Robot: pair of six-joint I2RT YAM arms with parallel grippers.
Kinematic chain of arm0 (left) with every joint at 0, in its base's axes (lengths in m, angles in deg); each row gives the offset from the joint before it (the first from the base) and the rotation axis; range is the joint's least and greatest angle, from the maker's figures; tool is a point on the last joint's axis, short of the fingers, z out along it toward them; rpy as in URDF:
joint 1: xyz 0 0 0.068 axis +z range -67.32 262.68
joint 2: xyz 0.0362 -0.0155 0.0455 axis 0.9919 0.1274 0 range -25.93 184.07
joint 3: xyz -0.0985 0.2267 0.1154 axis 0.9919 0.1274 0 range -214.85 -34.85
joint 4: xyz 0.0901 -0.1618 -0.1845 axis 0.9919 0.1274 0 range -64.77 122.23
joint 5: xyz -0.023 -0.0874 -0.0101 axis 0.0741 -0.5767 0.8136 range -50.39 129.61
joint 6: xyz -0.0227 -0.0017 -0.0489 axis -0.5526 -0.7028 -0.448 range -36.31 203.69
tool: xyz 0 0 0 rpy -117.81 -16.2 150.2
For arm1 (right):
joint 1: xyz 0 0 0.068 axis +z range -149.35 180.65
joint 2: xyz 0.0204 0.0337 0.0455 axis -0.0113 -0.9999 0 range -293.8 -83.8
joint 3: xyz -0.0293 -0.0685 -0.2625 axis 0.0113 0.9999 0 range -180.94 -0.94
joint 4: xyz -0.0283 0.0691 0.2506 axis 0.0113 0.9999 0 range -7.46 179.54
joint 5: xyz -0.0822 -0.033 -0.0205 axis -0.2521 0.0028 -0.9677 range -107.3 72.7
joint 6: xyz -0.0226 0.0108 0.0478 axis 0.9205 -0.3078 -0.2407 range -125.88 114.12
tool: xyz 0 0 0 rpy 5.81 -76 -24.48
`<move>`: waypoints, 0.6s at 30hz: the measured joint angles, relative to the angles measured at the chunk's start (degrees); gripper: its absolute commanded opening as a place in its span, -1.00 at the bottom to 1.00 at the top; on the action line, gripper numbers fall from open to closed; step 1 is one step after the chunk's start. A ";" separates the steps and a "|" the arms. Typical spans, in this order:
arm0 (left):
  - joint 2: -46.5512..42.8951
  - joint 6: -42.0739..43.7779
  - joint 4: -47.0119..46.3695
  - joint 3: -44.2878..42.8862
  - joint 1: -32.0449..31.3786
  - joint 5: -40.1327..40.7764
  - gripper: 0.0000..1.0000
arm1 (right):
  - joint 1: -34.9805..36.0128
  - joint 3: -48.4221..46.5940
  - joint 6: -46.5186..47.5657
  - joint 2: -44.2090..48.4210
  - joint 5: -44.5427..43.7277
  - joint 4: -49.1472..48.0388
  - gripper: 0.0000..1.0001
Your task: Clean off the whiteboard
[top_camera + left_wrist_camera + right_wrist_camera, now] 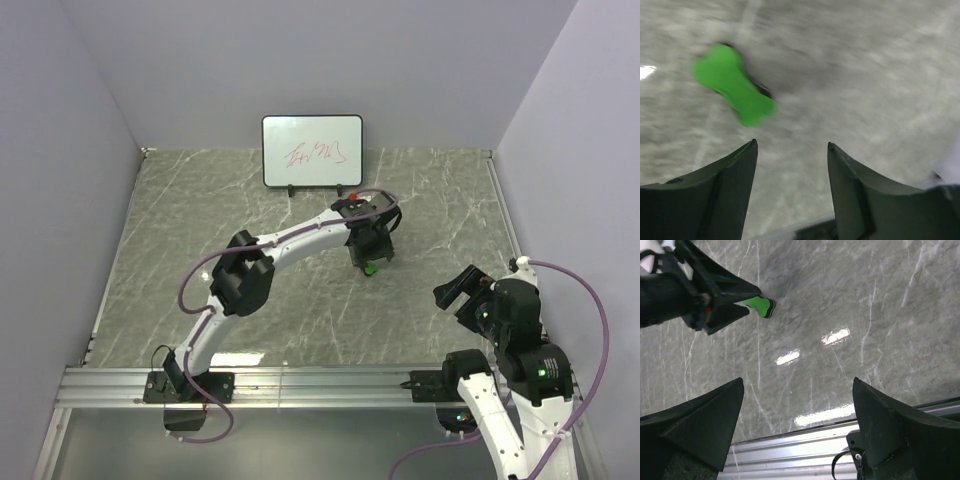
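The whiteboard [312, 150] stands upright at the back of the table, red scribbles on its white face. A small green bow-tie eraser [734, 84] lies on the marble top, seen blurred in the left wrist view and also as a green eraser [371, 267] from above. My left gripper [792, 146] hovers right over it, jaws apart and empty, the eraser beyond the left fingertip. In the right wrist view the eraser [760, 305] peeks out under the left arm's fingers. My right gripper [798, 382] is open and empty near the front rail.
Grey marble table top [200, 240] enclosed by pale walls at the back and sides. An aluminium rail [320, 385] runs along the front edge with both arm bases on it. Purple cables loop off each arm.
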 measured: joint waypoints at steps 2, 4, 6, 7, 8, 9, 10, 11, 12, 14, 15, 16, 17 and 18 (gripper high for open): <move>1.60 -0.13 2.43 -0.39 0.37 2.25 0.20 | 0.00 0.00 0.00 0.00 0.00 0.09 0.91; 2.12 -0.20 4.63 -0.39 0.96 3.93 0.18 | 0.00 0.00 0.00 0.00 -0.02 0.22 0.91; 2.14 -1.42 5.97 -0.42 1.60 5.46 0.18 | 0.00 0.00 -0.02 0.02 -0.02 0.35 0.91; 2.14 -1.64 6.36 -0.55 1.88 6.08 0.18 | 0.00 0.00 0.00 0.02 -0.02 0.33 0.91; 2.27 -1.79 6.84 -0.76 2.19 6.54 0.18 | 0.00 0.00 0.00 0.02 -0.02 0.33 0.91; 2.49 -1.79 7.19 -0.96 2.40 6.95 0.18 | 0.00 0.00 0.00 0.02 -0.02 0.35 0.91; 2.82 -1.79 7.34 -1.20 2.58 7.13 0.18 | 0.00 0.00 0.00 0.00 -0.02 0.35 0.91; 3.17 -1.77 7.34 -1.42 2.67 7.23 0.18 | 0.00 0.00 0.02 -0.02 -0.02 0.35 0.91; 3.54 -1.75 7.10 -1.60 2.69 7.26 0.18 | 0.00 0.00 0.04 -0.09 -0.02 0.35 0.91; 4.42 -1.60 6.97 -1.73 2.69 7.23 0.20 | 0.00 0.00 0.11 -0.31 -0.02 0.35 0.91; 4.87 -1.51 6.88 -1.73 2.69 7.17 0.21 | 0.00 0.00 0.17 -0.44 -0.02 0.33 0.91; 5.31 -1.36 6.64 -1.75 2.67 7.06 0.22 | 0.00 0.00 0.20 -0.55 0.00 0.33 0.91; 5.75 -1.20 6.38 -1.75 2.67 6.86 0.22 | 0.00 0.00 0.20 -0.57 -0.02 0.33 0.91; 6.10 -1.09 5.95 -1.75 2.69 6.71 0.22 | 0.00 0.00 0.20 -0.59 0.00 0.31 0.91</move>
